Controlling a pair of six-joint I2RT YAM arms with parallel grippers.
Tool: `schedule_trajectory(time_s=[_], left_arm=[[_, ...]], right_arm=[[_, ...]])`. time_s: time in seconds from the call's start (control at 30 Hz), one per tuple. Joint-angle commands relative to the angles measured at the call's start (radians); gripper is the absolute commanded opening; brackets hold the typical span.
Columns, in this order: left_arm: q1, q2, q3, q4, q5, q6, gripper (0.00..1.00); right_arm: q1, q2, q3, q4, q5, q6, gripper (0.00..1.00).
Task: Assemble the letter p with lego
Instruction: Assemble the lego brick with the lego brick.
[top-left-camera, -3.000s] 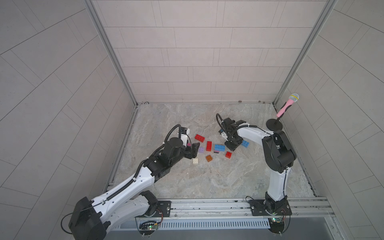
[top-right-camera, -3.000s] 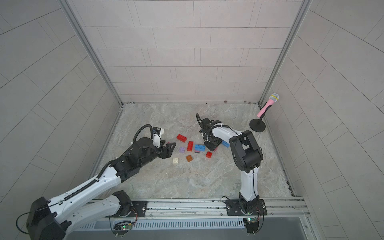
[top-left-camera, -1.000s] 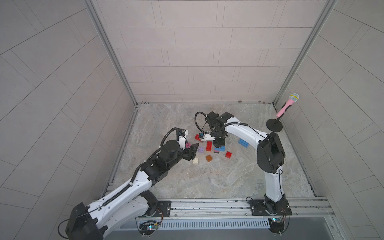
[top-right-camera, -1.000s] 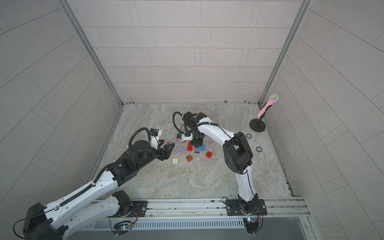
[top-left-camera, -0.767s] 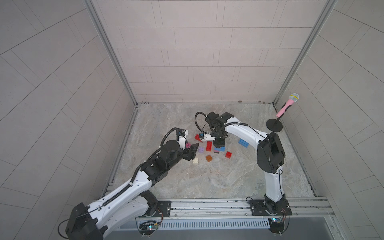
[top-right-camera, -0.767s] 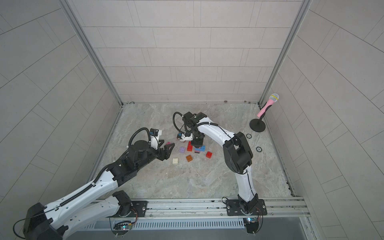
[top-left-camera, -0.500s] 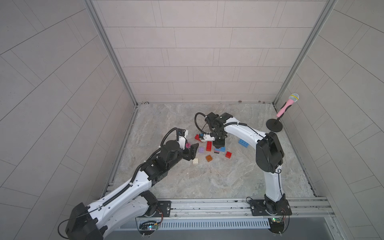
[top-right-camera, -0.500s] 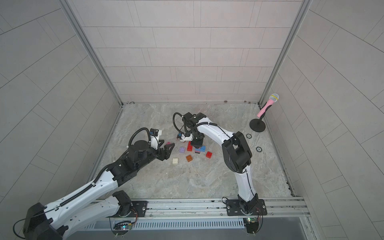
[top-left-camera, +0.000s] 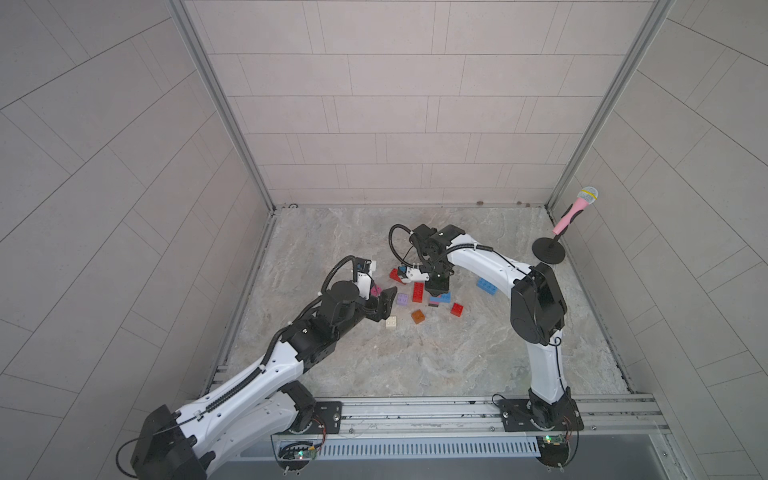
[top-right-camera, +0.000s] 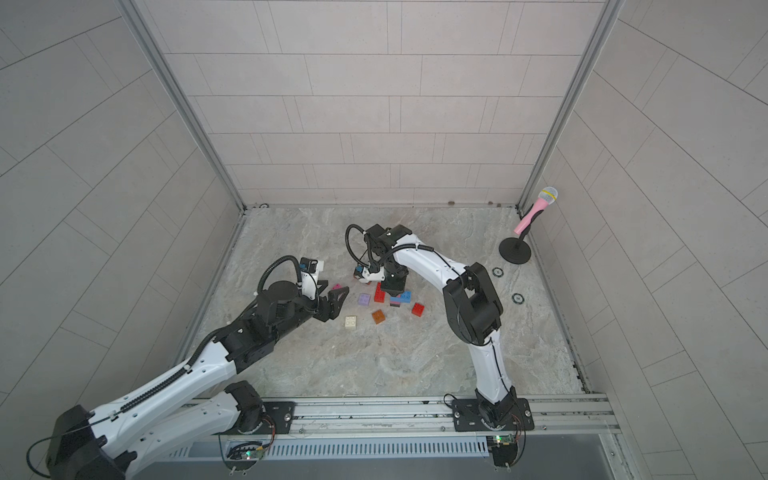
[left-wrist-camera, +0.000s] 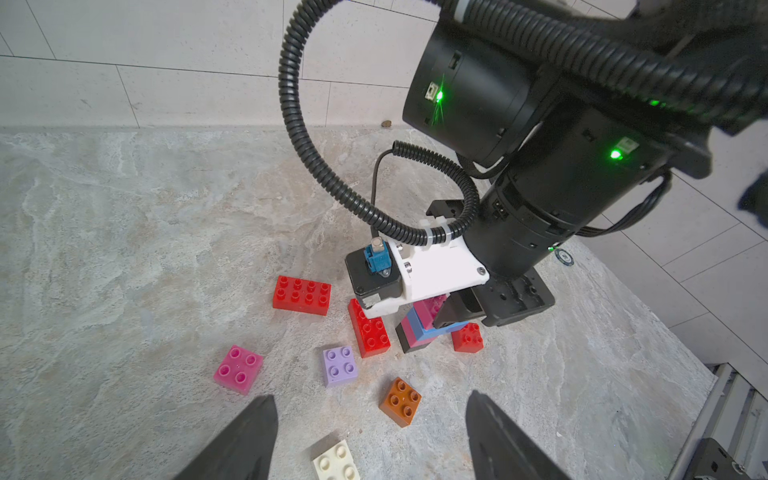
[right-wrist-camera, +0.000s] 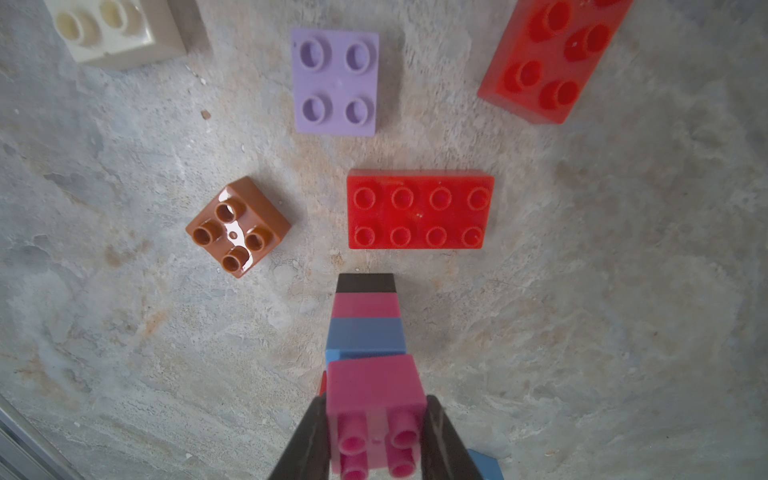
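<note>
My right gripper (right-wrist-camera: 374, 432) is shut on a pink brick (right-wrist-camera: 374, 395), studs facing the wrist camera. That brick rests on a leaning stack (left-wrist-camera: 417, 332) of blue, pink and black lego (top-left-camera: 439, 299). My left gripper (left-wrist-camera: 370, 440) is open and holds nothing; it hovers well above the floor, behind a cream brick (left-wrist-camera: 336, 459) in both top views (top-right-camera: 350, 322). Ahead of its fingers lie an orange-brown brick (left-wrist-camera: 400, 401), a lilac one (left-wrist-camera: 340, 365) and a loose pink one (left-wrist-camera: 238, 369). Two red oblong bricks (left-wrist-camera: 301, 295) (left-wrist-camera: 370, 330) lie to the left of the right gripper (top-right-camera: 394, 286).
A small red brick (top-left-camera: 457, 309) sits just right of the stack, and a blue brick (top-left-camera: 487, 286) lies farther right under the right arm. A pink microphone on a black stand (top-left-camera: 548, 253) is at the back right corner. Tiled walls enclose three sides.
Three seconds ago the right gripper was farther right, near the blue brick; it has since moved left over the stack. In the last second neither arm has visibly moved.
</note>
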Motion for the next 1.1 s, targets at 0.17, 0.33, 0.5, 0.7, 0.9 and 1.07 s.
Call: schedule_trajectory(time_s=[0.17, 0.33, 0.5, 0.7, 0.9, 1.07], left_arm=[[0.006, 0.003, -0.011, 0.030, 0.007, 0.021, 0.78], [0.007, 0.003, -0.012, 0.033, 0.009, 0.019, 0.78], [0.009, 0.005, -0.013, 0.033, 0.011, 0.018, 0.78], [0.008, 0.005, -0.013, 0.032, 0.011, 0.017, 0.78], [0.009, 0.007, -0.013, 0.033, 0.016, 0.018, 0.78], [0.010, 0.010, -0.013, 0.033, 0.015, 0.018, 0.78]], right_arm=[[0.005, 0.011, -0.094, -0.004, 0.006, 0.041, 0.20], [0.007, 0.006, -0.128, 0.012, 0.003, 0.049, 0.20], [0.006, 0.020, -0.144, 0.025, -0.003, 0.053, 0.20], [0.006, 0.049, -0.152, 0.030, 0.004, 0.050, 0.19], [-0.005, 0.114, -0.138, 0.015, 0.001, 0.040, 0.19], [-0.009, 0.141, -0.149, 0.018, 0.004, 0.040, 0.19]])
